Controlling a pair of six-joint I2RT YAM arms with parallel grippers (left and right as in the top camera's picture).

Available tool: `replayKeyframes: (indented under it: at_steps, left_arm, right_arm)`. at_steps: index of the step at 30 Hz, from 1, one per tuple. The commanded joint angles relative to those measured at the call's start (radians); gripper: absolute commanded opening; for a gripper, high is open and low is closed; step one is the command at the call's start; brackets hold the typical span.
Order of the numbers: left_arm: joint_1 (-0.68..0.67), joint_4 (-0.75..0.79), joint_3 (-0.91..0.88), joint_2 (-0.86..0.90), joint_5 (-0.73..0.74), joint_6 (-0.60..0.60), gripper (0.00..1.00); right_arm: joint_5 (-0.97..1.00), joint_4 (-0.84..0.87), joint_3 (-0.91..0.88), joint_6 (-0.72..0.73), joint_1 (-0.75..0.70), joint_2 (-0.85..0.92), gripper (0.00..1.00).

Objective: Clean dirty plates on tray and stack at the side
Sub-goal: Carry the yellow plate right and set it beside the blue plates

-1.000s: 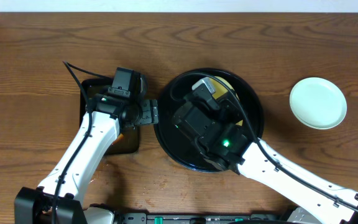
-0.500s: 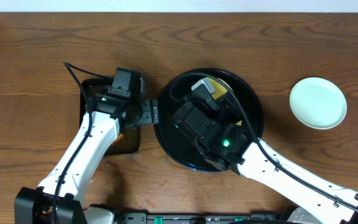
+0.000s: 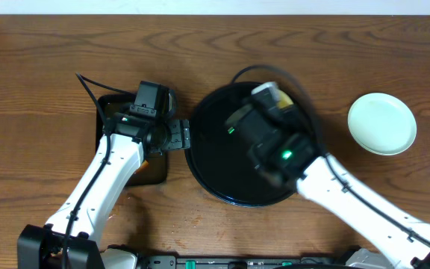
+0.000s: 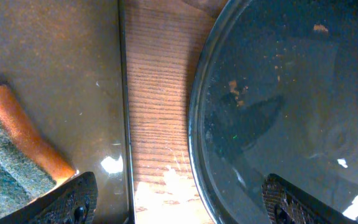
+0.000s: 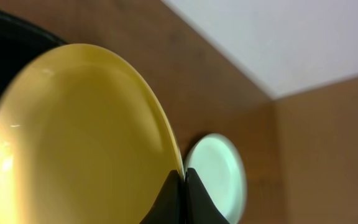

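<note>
The round black tray [image 3: 213,173] lies mid-table, with orange specks on its glossy floor [image 4: 272,93]. My right gripper [image 5: 183,178] is shut on the rim of the pale yellow plate [image 5: 73,143], which is tilted up on edge over the tray's far right part. From above only a yellow sliver of that plate [image 3: 284,97] shows beside the blurred right gripper [image 3: 269,96]. A pale blue plate [image 3: 382,123] sits alone on the table at the right and shows behind the fingers [image 5: 219,177]. My left gripper [image 4: 179,200] hangs open and empty over the tray's left rim.
A smaller black rectangular tray [image 3: 114,110] lies left of the round one, under my left arm. It holds a green and orange sponge [image 4: 11,155]. A strip of bare wood [image 4: 157,106] separates the two trays. The white wall runs along the table's far edge.
My right arm has swung up and to the right over the tray with the yellow plate in its grip, and is blurred by the motion. The left arm has not moved.
</note>
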Motion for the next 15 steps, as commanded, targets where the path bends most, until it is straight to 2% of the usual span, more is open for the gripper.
replayKeyframes:
  at_steps: [1,9,15]
  left_arm:
    - [-0.001,-0.002,0.016,0.007,-0.013,0.006,0.86]
    - [-0.001,-0.002,0.016,0.007,-0.013,0.006,0.86]
    - [-0.001,-0.002,0.016,0.007,-0.013,0.006,0.86]
  right_arm:
    - [-0.266,-0.025,0.025,0.161,-0.17,-0.041,0.01]
    - [-0.8,-0.034,0.025,0.18,-0.625,-0.042,0.01]
    - [-0.947,-0.032,0.024,0.211,-0.967,-0.032,0.01]
